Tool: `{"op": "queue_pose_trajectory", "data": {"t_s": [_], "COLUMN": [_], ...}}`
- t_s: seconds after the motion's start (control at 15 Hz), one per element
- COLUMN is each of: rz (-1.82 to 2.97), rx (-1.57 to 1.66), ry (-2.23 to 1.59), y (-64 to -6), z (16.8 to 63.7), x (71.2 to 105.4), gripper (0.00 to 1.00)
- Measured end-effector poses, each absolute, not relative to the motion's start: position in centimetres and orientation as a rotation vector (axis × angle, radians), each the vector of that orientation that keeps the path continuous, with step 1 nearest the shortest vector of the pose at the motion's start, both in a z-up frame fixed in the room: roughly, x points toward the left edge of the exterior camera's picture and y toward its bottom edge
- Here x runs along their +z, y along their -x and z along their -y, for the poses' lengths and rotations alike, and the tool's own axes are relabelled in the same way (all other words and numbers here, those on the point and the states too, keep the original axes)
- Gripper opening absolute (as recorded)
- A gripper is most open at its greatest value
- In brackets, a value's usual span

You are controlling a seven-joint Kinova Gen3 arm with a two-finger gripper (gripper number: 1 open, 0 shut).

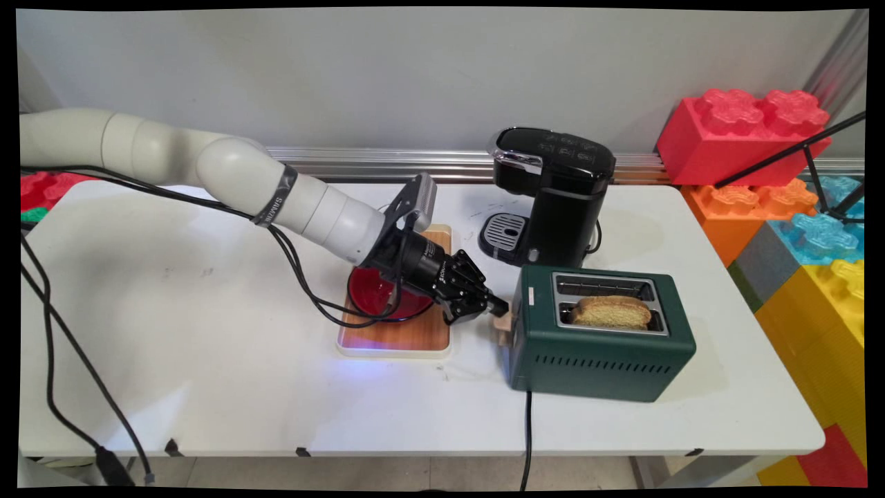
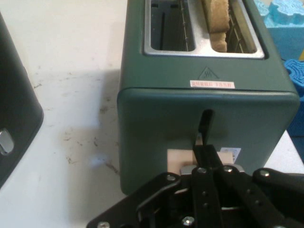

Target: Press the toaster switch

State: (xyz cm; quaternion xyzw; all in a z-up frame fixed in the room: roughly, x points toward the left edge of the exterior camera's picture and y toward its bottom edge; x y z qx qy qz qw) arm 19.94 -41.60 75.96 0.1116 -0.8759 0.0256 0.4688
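Observation:
A dark green two-slot toaster point(image 1: 601, 353) stands right of centre, with a slice of bread point(image 1: 612, 311) sticking up out of its near slot. My gripper point(image 1: 499, 306) is shut, its fingertips pressed together against the toaster's left end, right above the pale wooden lever point(image 1: 503, 330). In the hand view the closed gripper point(image 2: 205, 152) sits in front of the lever slot on the toaster point(image 2: 156, 118). The tan lever point(image 2: 178, 157) shows just behind and below the tips. The bread point(image 2: 216, 19) is in the right slot and the other slot is empty.
A black coffee machine point(image 1: 553, 200) stands behind the toaster and appears at the hand view's left edge point(image 2: 14, 123). Under my wrist, a red bowl point(image 1: 373, 294) rests on a wooden tray point(image 1: 408, 335). Large toy bricks point(image 1: 795, 207) are stacked at the right. The toaster's cord point(image 1: 528, 429) runs over the front edge.

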Motion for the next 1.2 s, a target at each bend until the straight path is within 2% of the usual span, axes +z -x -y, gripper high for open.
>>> {"op": "queue_pose_trajectory", "data": {"t_s": [1.2], "rz": [2.165], "rx": [0.059], "ry": [-0.284], "y": [-19.62], "z": [41.69], "x": [75.01], "gripper": [0.0]}}
